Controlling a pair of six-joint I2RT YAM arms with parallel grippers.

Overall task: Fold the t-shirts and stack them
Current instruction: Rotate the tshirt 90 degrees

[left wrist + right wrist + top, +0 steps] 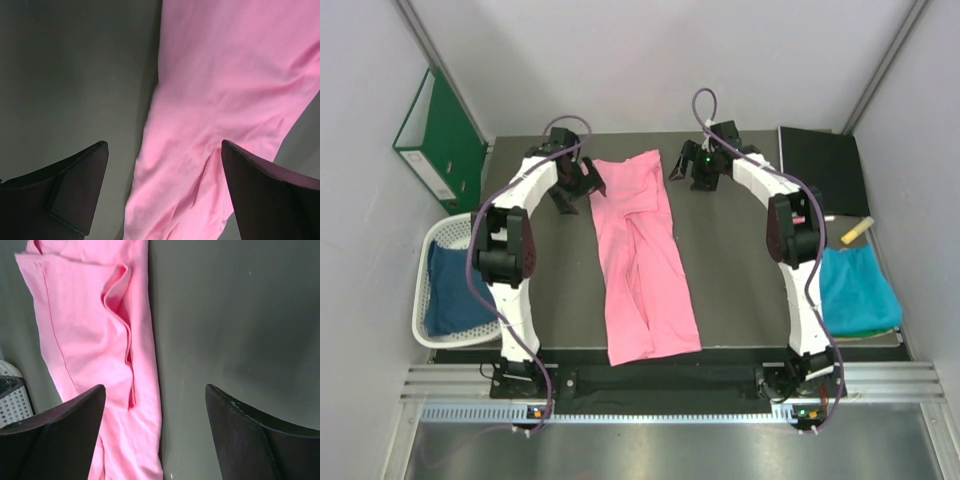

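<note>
- Left jaws stand wide apart with nothing between them, near the far edge of the worktop (730, 290), just beside the left side of the pink t-shirt (642, 260).
- My right jaws are apart too and grip nothing; they hang near the far edge, just off the shirt's right side.
- The pink t-shirt lies down the middle of the worktop, folded lengthwise into a long strip that runs from near the far edge to the near edge.
- From my left wrist, pink cloth (225, 100) lies below the gap; one finger (75, 190) is over bare worktop.
- From my right wrist, the cloth (75, 340) shows a raised crease.
- The dark blue t-shirt (450, 290) sits in the white lattice basket (432, 240) off the worktop's left edge.
- The teal t-shirt (857, 290) lies folded at the right edge.
- A green ring binder (440, 135) leans on the left wall.
</note>
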